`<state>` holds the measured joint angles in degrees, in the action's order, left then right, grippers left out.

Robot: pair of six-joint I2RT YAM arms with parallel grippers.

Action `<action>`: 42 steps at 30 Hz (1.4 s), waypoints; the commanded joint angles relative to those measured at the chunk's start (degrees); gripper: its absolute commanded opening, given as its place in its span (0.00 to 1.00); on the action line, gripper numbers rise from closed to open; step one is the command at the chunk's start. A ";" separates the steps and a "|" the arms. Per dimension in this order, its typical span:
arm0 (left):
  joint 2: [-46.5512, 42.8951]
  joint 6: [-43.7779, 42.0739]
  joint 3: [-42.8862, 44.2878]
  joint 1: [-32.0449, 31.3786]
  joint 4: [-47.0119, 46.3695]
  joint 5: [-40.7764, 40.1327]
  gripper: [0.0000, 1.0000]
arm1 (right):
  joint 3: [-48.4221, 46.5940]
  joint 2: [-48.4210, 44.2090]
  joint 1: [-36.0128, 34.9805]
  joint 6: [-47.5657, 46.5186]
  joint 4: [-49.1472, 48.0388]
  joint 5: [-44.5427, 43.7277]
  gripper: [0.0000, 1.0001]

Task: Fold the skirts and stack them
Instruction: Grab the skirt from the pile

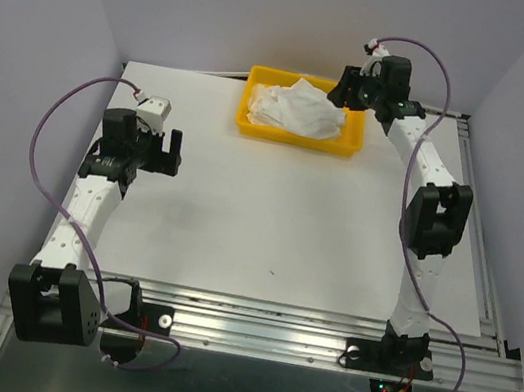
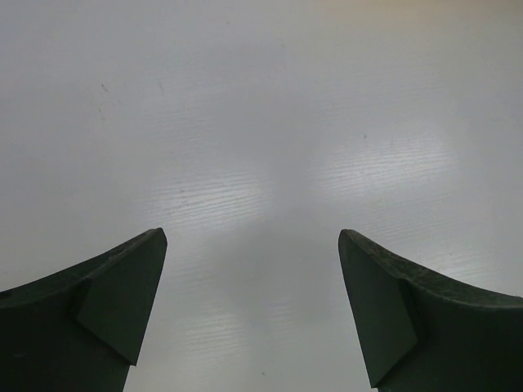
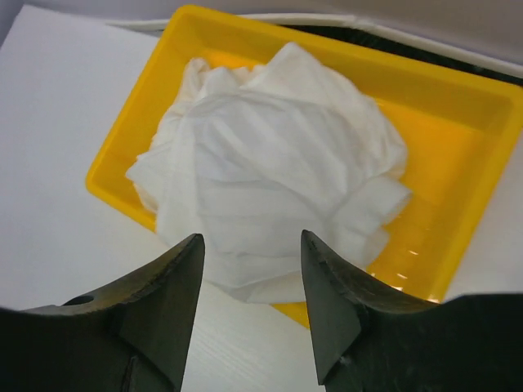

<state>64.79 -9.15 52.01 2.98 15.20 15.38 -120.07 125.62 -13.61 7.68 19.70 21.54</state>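
The skirts (image 1: 298, 109) are a crumpled white pleated bundle lying in the yellow tray (image 1: 350, 146) at the back of the table. In the right wrist view the skirts (image 3: 270, 163) spill over the tray's (image 3: 458, 139) near rim. My right gripper (image 3: 252, 239) hovers just short of that overhanging edge, open, with nothing between its fingers. From above, the right gripper (image 1: 343, 87) sits at the tray's right end. My left gripper (image 1: 174, 151) is over bare table at the left, open wide and empty; its wrist view shows only the table between the left gripper's (image 2: 253, 237) fingers.
The white table top (image 1: 276, 229) is walled by pale panels on the left, back and right. An aluminium rail (image 1: 299, 330) carries both arm bases at the near edge. Purple cables loop off each arm.
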 commanded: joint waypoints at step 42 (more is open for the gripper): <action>-1.87 -1.49 5.02 0.00 -0.18 -4.91 0.98 | -7.02 -8.18 3.85 4.61 -10.83 0.59 0.01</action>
<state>62.85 -10.11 52.64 2.98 14.55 13.06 -122.23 127.92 -9.82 10.52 16.95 18.74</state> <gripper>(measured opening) 0.985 0.018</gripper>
